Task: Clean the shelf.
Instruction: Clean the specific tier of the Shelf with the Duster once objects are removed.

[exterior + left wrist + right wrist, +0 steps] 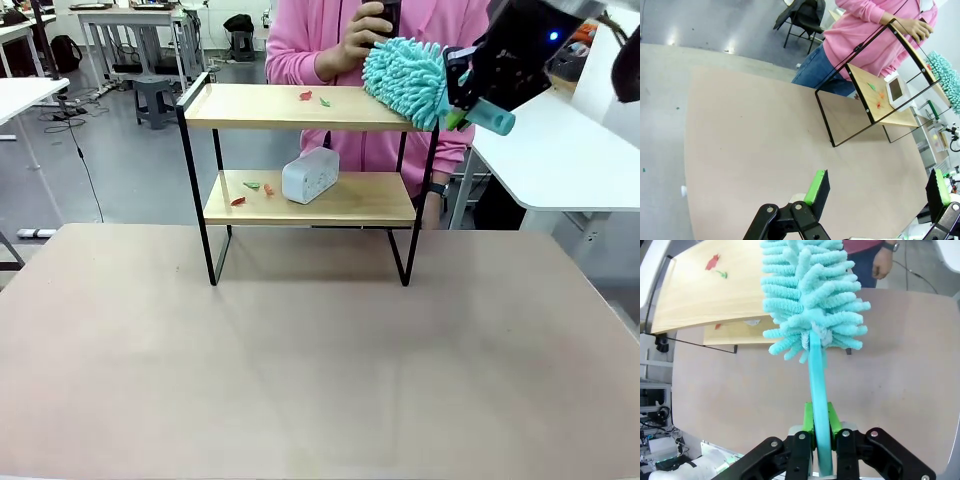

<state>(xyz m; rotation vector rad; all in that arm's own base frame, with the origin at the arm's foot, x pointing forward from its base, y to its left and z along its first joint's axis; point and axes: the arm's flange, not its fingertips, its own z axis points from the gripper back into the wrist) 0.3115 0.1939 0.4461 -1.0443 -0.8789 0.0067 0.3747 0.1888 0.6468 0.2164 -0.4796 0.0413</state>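
Observation:
The shelf [300, 107] stands at the table's far side, two light wooden boards on a black frame. Red and green scraps [313, 97] lie on its top board, more scraps [252, 190] on the lower board beside a white box [310, 175]. My right gripper [821, 426] is shut on the handle of a teal fluffy duster [408, 78], whose head rests over the top board's right end. In the right wrist view the duster head [812, 295] covers part of the board, scraps [715, 265] lying beyond it. My left gripper [875, 187] hangs open above the table, away from the shelf [880, 90].
A person in a pink top [320, 40] stands behind the shelf, holding a dark object [385, 15] up in one hand. White desks [560, 150] stand to the right and far left. The brown tabletop [320, 360] stretches in front of the shelf.

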